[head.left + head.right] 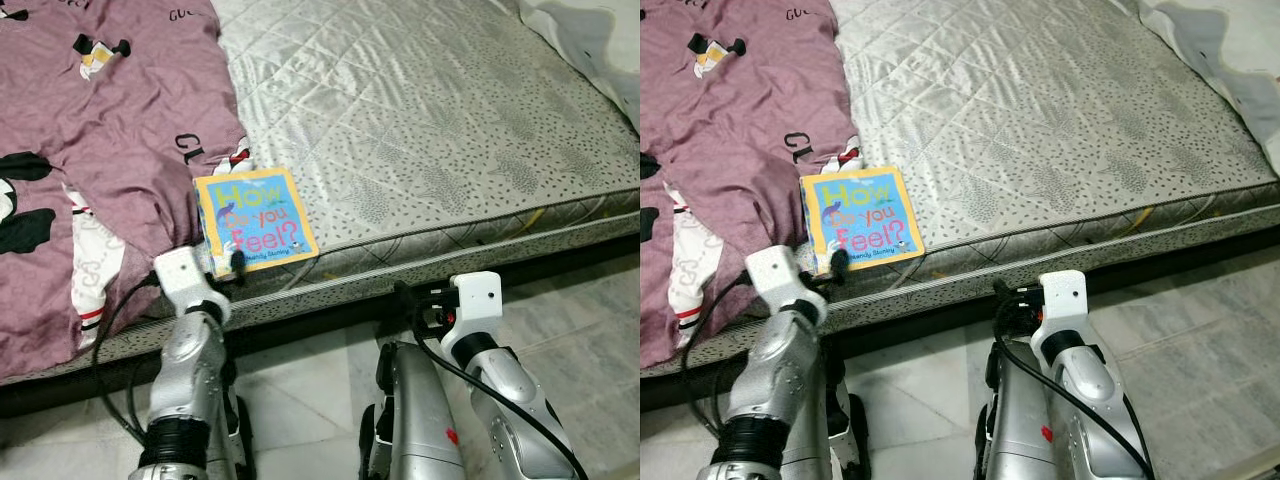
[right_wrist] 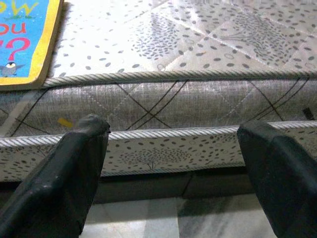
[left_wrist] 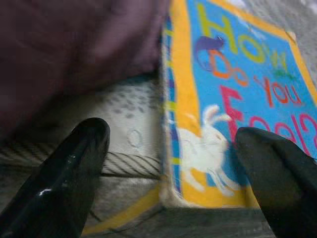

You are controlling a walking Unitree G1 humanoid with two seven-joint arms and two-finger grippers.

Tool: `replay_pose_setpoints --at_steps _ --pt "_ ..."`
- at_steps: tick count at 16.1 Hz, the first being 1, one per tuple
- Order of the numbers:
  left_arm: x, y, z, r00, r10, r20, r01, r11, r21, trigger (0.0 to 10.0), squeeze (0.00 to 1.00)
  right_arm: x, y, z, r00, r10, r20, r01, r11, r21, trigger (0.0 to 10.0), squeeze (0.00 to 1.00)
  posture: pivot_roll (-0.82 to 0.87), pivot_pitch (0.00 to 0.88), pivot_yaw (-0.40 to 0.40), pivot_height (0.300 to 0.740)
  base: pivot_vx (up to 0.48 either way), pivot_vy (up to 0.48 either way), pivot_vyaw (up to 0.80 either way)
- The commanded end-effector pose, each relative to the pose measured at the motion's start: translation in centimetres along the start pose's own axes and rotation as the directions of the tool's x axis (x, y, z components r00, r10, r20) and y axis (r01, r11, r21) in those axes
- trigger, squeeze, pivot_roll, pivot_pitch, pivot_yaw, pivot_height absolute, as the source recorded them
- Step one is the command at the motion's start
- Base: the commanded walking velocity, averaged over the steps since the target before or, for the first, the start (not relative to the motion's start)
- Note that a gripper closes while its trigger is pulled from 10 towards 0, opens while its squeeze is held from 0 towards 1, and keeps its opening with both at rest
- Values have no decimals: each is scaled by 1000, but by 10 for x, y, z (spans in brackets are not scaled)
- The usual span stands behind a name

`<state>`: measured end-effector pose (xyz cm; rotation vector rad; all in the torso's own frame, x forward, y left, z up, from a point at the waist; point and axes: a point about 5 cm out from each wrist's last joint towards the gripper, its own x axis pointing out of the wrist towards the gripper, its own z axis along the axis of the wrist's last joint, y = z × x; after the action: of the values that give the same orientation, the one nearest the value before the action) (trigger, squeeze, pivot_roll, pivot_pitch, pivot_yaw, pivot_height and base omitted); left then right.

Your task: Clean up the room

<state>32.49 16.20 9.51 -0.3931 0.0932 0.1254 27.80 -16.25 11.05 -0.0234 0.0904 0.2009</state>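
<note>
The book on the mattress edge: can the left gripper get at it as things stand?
Probably yes. The left gripper is open at the book's near corner; the purple sheet lies beside it, not over it.

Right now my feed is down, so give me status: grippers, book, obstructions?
Left gripper open at the book's near corner on the mattress. Right gripper open, facing the mattress side. Purple blanket touches the book's left edge.

Board book (image 1: 256, 220) cover — "How Do You Feel?", purple sheet (image 1: 110, 150) — partial black letters "GUC"
</note>
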Motion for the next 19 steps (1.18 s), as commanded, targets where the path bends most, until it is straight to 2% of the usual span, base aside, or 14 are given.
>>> replay_pose_setpoints --at_steps 1,3,4,6,7,9,10,11,12,13,17,19 --pt "-1 9 -7 1000 13 -25 -14 999 -36 10000 0 -2 -3 -3 1000 -11 -16 11 1000 -7 10000 0 -86 292 -52 531 0 0 0" --pt "5 13 -7 998 -14 -54 10 997 -77 10000 0 -1 -3 -2 1000 -10 -12 10 1000 -13 10000 0 -94 290 -56 531 0 0 0" --pt "14 15 -1 998 -28 -50 23 994 -103 10000 0 0 -4 0 1000 -14 -7 13 1000 -20 10000 0 -100 286 -57 531 0 0 0" --pt "21 13 4 998 -42 -54 36 994 -106 10000 0 1 -6 1 1000 -19 -4 18 1000 -25 10000 0 -105 282 -57 531 0 0 0" --pt "25 10 6 997 -61 -57 55 993 -102 10000 0 2 -7 2 1000 -22 -2 22 999 -29 10000 0 -107 280 -56 531 0 0 0" --pt "32 -6 2 978 -158 -140 153 987 -48 10000 0 4 -7 3 1000 -28 4 28 999 -35 10000 0 -110 272 -55 531 0 0 0" --pt "32 -11 -2 964 -194 -181 194 981 -19 4510 0 4 -7 4 1000 -29 6 30 999 -38 10000 0 -110 269 -55 531 0 0 0" --pt "33 -13 -2 962 -203 -183 204 979 -12 824 0 5 -7 4 1000 -30 8 31 999 -40 10000 0 -109 267 -54 531 0 0 0" --pt "35 -17 2 960 -225 -169 221 974 -41 157 0 6 -7 5 1000 -29 11 29 999 -43 10000 0 -109 264 -53 531 0 0 0" --pt "36 -20 3 956 -241 -168 236 971 -46 0 0 7 -7 5 999 -29 13 30 999 -44 10000 0 -107 260 -54 531 0 0 0" --pt "40 -25 10 937 -313 -153 302 949 -94 0 0 13 -6 6 999 -36 25 37 998 -47 10000 0 -97 243 -49 531 0 0 0" --pt "42 -25 15 938 -316 -140 304 947 -100 0 0 15 -6 7 999 -37 29 39 998 -47 10000 0 -94 234 -49 531 0 0 0"
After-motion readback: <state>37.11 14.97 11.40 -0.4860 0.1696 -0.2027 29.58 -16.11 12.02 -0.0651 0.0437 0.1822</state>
